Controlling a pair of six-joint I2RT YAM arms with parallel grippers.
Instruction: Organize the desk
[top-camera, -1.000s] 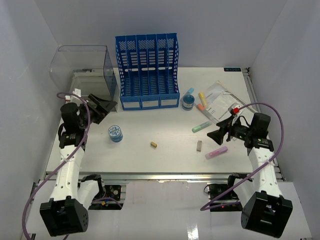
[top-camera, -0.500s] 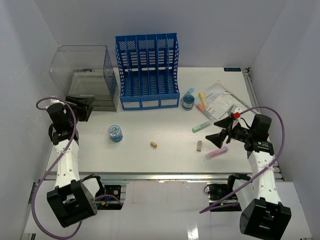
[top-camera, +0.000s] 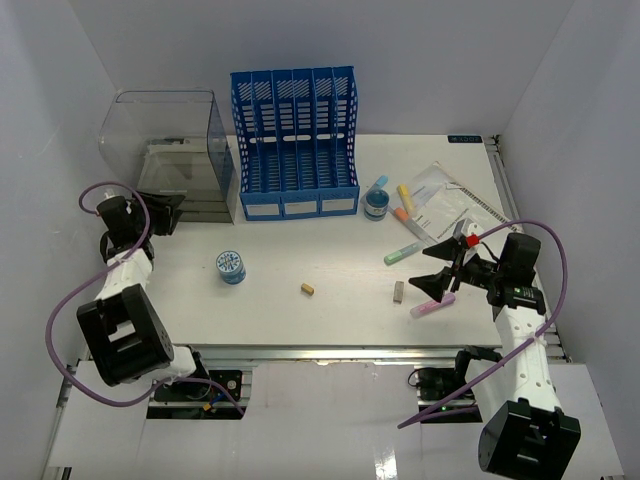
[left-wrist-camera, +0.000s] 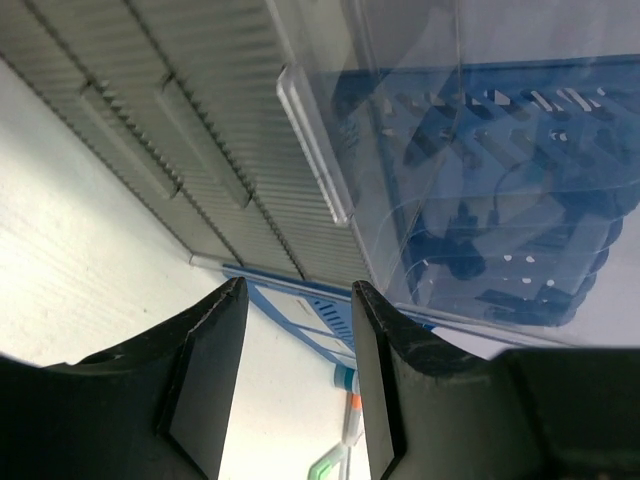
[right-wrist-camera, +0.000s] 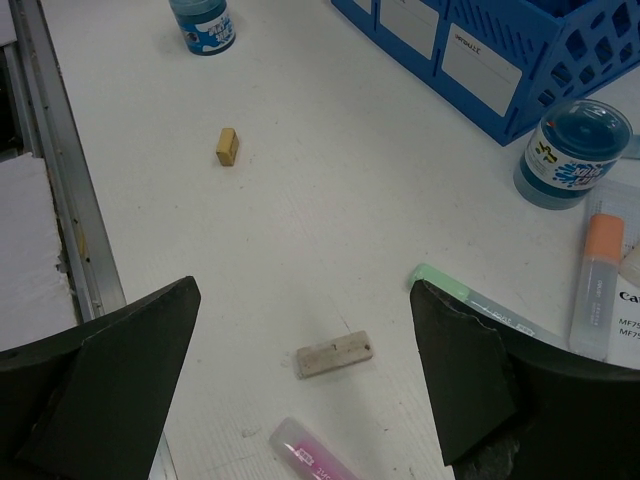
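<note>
left gripper (top-camera: 170, 212) has swung further left of the blue rack (top-camera: 295, 130), jaws narrower but apart, empty; my right gripper (top-camera: 432, 276) gapes wide over the desk (top-camera: 330, 265), front-right of the rack.

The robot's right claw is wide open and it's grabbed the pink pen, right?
Not grabbed. The right gripper is wide open, but the pink plastic highlighter pen lies loose on the flat white desk between its fingers; the right wrist view shows it.

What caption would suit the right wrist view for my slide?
Open right gripper hovers above a grey block and a pink marker on the white desk.
</note>
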